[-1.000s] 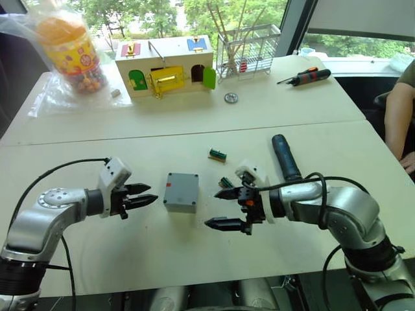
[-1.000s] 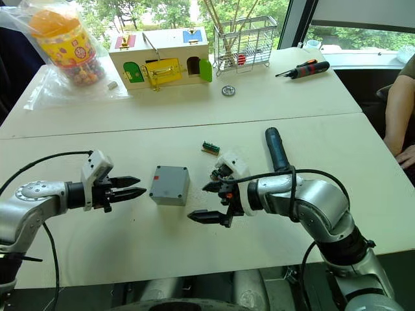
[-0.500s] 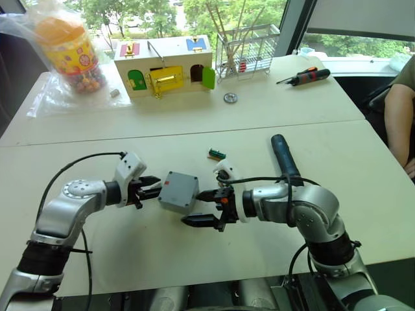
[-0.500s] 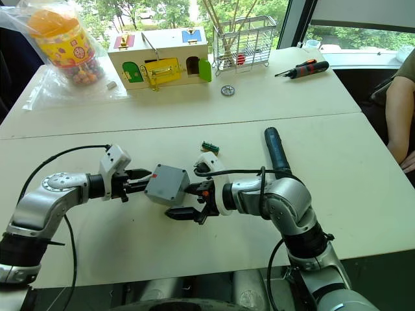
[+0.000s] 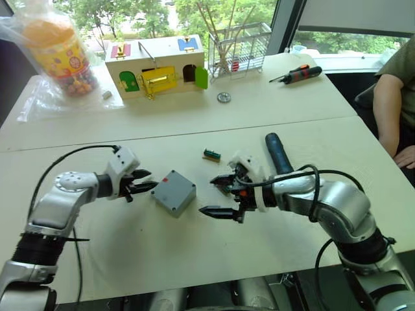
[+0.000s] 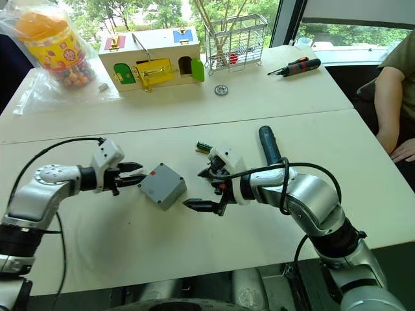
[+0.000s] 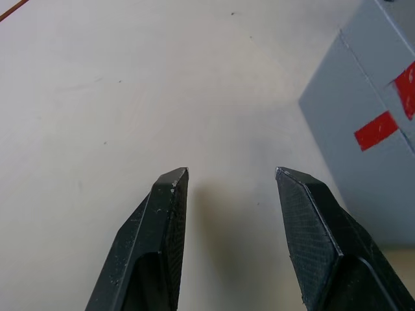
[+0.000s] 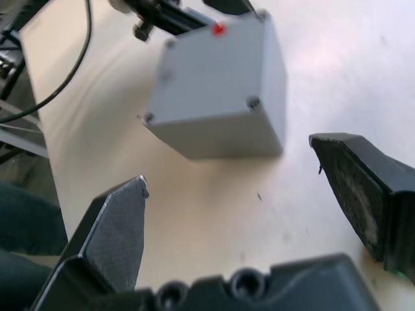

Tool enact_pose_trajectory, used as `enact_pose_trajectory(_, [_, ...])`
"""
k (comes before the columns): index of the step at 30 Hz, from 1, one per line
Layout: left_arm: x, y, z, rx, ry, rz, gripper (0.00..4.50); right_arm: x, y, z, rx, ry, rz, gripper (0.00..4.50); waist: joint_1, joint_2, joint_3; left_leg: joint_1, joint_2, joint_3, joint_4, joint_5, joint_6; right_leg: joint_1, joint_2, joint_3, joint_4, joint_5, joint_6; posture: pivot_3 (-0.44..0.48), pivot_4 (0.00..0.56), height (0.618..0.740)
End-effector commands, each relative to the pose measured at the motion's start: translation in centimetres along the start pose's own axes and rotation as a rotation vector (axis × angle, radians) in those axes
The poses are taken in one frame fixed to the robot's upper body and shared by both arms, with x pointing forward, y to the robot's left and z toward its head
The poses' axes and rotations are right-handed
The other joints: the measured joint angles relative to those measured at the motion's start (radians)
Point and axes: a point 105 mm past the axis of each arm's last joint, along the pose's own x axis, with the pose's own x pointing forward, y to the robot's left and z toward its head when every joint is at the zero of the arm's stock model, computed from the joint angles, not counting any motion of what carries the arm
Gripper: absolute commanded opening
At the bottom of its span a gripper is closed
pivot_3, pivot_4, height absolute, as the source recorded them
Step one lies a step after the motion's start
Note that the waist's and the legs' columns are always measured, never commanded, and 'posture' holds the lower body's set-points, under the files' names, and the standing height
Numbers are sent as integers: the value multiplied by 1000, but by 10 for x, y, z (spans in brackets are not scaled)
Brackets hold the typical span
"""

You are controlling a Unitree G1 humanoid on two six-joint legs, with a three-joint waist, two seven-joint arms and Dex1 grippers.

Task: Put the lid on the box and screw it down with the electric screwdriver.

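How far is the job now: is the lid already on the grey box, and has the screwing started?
Done: the lid already sits on the box, closed on the table. In hand: nothing; the left gripper and the right gripper flank the box, jaws open, not touching it. Left: all the screwing; the electric screwdriver lies untouched on the table behind the right gripper. Whether screws are in the corner holes is unclear.

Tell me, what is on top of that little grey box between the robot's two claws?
A grey lid with corner screw holes covers the box, so its inside is hidden. A red mark shows on one side.
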Motion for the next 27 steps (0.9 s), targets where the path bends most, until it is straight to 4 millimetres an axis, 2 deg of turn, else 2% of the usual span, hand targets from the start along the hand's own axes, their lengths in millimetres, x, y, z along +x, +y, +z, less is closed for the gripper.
enact_pose_trajectory(1, [-21, -28, 0, -33, 16, -100, 2151, 9, -6, 1, -98, -1, 16, 4449, -8, 0, 0, 0, 0, 0, 0, 0, 0, 0, -1, 1, 0, 0, 0, 0, 150, 740])
enact_pose_trajectory(4, [-22, -47, -1, -73, 13, -143, 2151, 18, -5, 0, -108, -10, 48, 4449, 1, 0, 0, 0, -1, 0, 1, 0, 0, 2, -2, 1, -1, 0, 0, 0, 150, 740])
enact_pose_trajectory(7, [-17, -56, 1, -96, -11, -142, 2151, 24, -4, -2, -112, -6, 70, 4449, 20, 0, 0, 0, -1, 0, 3, -3, 6, 2, -1, 1, -1, 0, 0, 0, 150, 740])
enact_pose_trajectory(12, [-5, -42, 9, -80, -67, -57, 2151, 25, 1, -4, -105, -5, 107, 4449, 21, 0, 0, 0, -2, -1, 3, -3, 6, 3, -1, 0, -1, 0, 0, 0, 150, 740])
enact_pose_trajectory(14, [0, -36, 13, -70, -83, -41, 2151, 24, 4, -4, -92, -8, 112, 4449, 18, 0, 0, 0, -2, -1, 3, 0, 0, 3, -1, 0, -1, 0, 0, 0, 150, 740])
enact_pose_trajectory(21, [14, -26, 23, -31, -118, -43, 2151, 22, 7, -6, -61, -12, 80, 4449, 22, 0, 0, 0, -2, -1, 3, 0, 0, 3, -1, 0, -1, 0, 0, 0, 150, 740])
enact_pose_trajectory(24, [17, -22, 25, -15, -121, -41, 2151, 19, 6, -6, -55, -11, 57, 4449, 19, 0, 0, 0, -2, -1, 3, 0, 0, 3, -1, 0, -1, 0, 0, 0, 150, 740])
enact_pose_trajectory(27, [18, -16, 28, -1, -130, -31, 2151, 10, -3, -4, -59, -24, -17, 4449, 19, 0, 0, 0, -2, -1, 3, 0, 0, 2, -1, 0, -1, 0, 0, 0, 150, 740])
